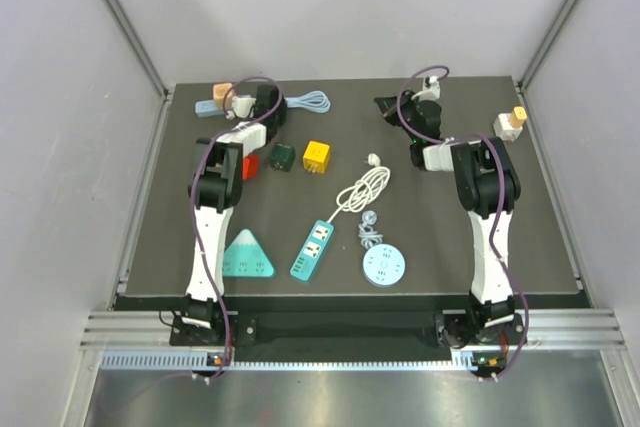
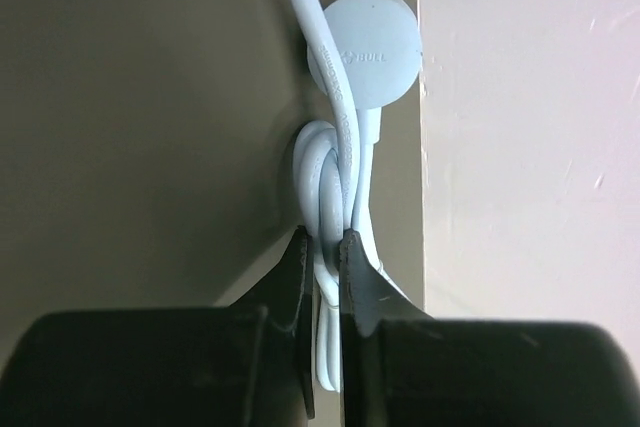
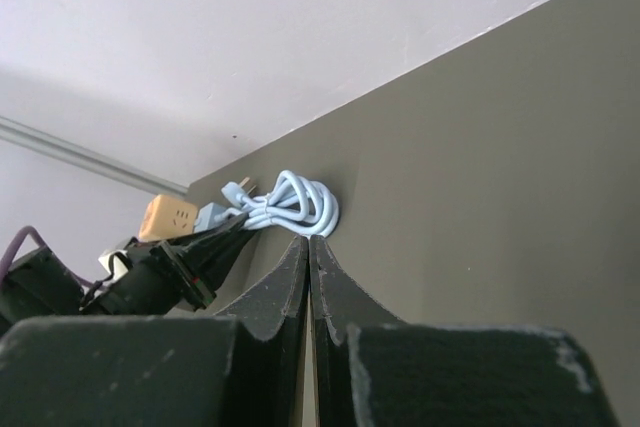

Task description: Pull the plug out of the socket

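Note:
My left gripper [image 2: 322,237] is shut on a coiled pale blue cable [image 2: 326,182] at the table's back left; in the top view the gripper [image 1: 270,107] sits just left of the cable [image 1: 312,102]. The cable's round blue plug [image 2: 368,47] lies on the mat beyond the fingertips. From the right wrist view the plug [image 3: 237,190] shows bare prongs, in no socket. Behind it an orange cube adapter [image 3: 168,217] sits on a pale blue socket strip [image 3: 212,217], also seen in the top view [image 1: 207,107]. My right gripper [image 3: 308,239] is shut and empty at the back right [image 1: 386,105].
Near the middle stand a red adapter [image 1: 249,166], a green cube [image 1: 283,157] and a yellow cube [image 1: 317,157]. In front lie a teal triangular socket [image 1: 247,255], a teal strip [image 1: 315,249] with a white cable [image 1: 362,189], and a round socket [image 1: 385,267]. A white-orange adapter [image 1: 510,124] sits far right.

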